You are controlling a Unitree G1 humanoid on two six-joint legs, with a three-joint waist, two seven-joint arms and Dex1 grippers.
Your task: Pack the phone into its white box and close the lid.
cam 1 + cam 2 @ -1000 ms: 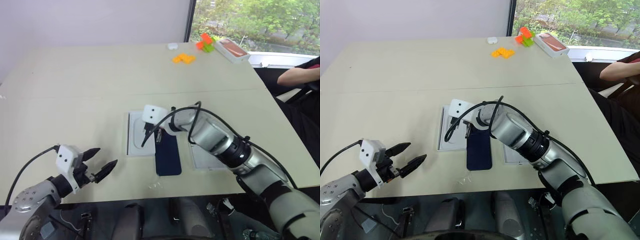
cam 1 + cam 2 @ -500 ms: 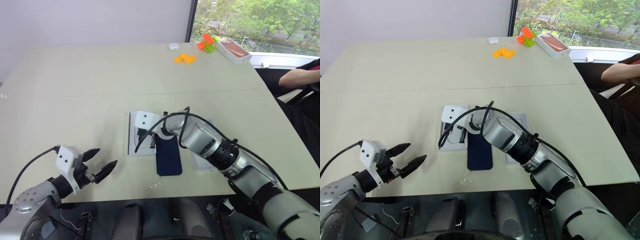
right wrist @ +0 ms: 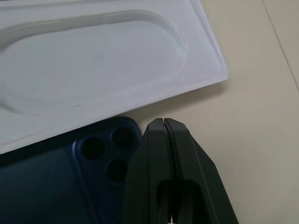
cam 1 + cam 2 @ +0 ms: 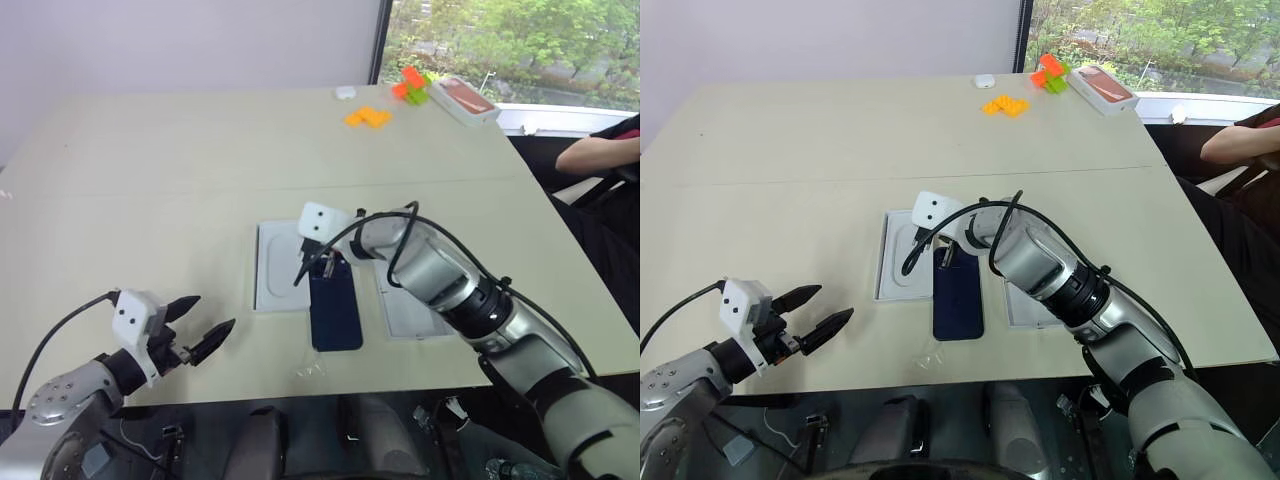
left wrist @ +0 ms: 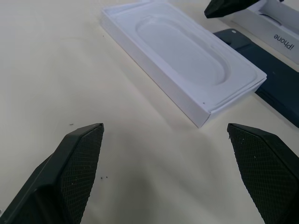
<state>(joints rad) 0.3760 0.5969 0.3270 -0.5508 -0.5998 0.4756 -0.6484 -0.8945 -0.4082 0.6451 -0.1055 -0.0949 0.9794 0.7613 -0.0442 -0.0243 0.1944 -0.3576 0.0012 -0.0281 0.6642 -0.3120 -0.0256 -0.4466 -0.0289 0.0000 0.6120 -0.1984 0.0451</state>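
Progress close to nil, judging by the spread on the table (image 4: 150,150): all three parts lying separate. On the right, the lid (image 4: 415,318), open side up, pale inside showing, just beside the phone (image 4: 335,315). On the left, the white box (image 5: 159,91), with a thin insert (image 4: 280,265) bearing an oval recess seated in its top, so seemingly no free space yet. Between the two, the phone flat on the tabletop, glossy back up, camera bump at the far end, inside neither part. At that camera corner, the right gripper (image 3: 163,120), fingers pressed together, pinching nothing. Near the table's front edge, the left gripper (image 4: 213,312), spread wide, hovering empty, well apart from everything. Left to do, probably: clearing the insert, getting the phone into the box, turning the lid over and seating it.
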